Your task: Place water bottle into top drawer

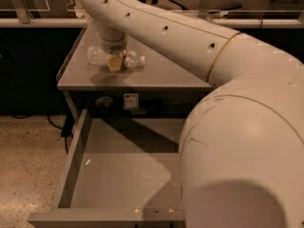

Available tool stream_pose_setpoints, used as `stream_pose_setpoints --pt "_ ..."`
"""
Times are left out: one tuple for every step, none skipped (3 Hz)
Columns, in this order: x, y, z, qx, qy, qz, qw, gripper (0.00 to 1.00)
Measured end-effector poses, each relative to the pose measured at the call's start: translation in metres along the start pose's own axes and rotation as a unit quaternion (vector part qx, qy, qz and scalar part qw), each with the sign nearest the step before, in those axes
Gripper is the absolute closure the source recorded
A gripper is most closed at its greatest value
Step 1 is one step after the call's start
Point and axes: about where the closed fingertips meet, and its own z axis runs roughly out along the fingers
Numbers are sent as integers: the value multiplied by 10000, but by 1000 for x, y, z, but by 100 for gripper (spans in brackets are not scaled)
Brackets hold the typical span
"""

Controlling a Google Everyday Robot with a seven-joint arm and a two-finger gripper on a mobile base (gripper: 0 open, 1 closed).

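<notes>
Grey table [161, 72] at upper left of frame, drawer [71, 170] open below it, toward lower left. Saw bottle [97, 56] lying flat on table, long axis running left-right. Found gripper [114, 61] slanting down over bottle's middle, crossing that axis. Could not tell whether clenched or released. Judged drawer still without bottle.

one pincer [115, 61] at one water bottle [98, 55]; one top drawer [124, 177], one table [164, 74].

Seemingly low, downward; tool [115, 62] over tabletop [164, 75]
</notes>
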Motion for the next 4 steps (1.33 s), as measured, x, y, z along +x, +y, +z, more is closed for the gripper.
stream_pose_setpoints --pt "0 0 0 -5 1 -2 10000 0" --pt "0 0 2 -16 4 -10 10000 0" --pt "0 -8 11 -69 19 -145 9999 0" --pt "1 -25 22 -49 90 -350 9993 0"
